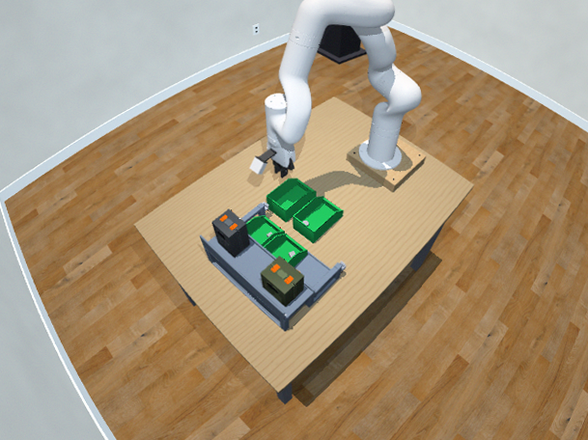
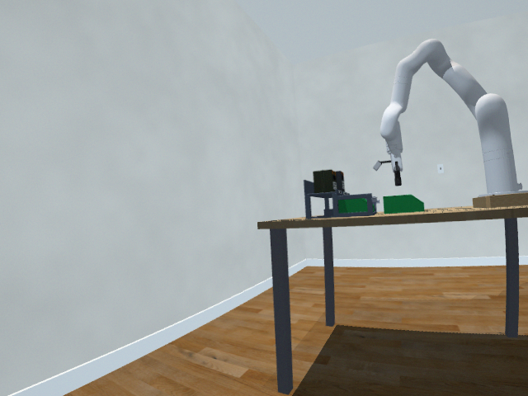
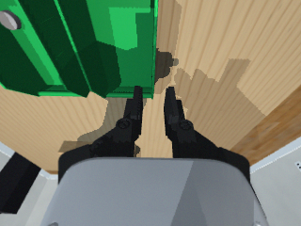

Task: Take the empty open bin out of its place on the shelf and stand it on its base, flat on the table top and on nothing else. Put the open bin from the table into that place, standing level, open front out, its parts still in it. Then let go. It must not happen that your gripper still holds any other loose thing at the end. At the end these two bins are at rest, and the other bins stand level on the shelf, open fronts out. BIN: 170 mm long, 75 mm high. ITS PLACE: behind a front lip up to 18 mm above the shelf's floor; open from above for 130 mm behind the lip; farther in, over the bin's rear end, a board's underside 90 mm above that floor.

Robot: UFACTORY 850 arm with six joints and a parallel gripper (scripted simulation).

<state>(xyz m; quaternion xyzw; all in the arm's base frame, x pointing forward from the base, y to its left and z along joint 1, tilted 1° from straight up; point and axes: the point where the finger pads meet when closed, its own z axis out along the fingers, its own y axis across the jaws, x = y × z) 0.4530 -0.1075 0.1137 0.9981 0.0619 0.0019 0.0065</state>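
Narrowly parted and gripping nothing, fingers hovering above the empty green bin (image 1: pixel 290 196) on the worktop (image 1: pixel 385 244) just ahead: likely light, stiff, best pinched by a wall.

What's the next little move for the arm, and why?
Probably a sideways shift over the green bin holding a part. The empty bin already stands on the table, the jaws hang above its edge holding nothing, and one shelf place looks free.
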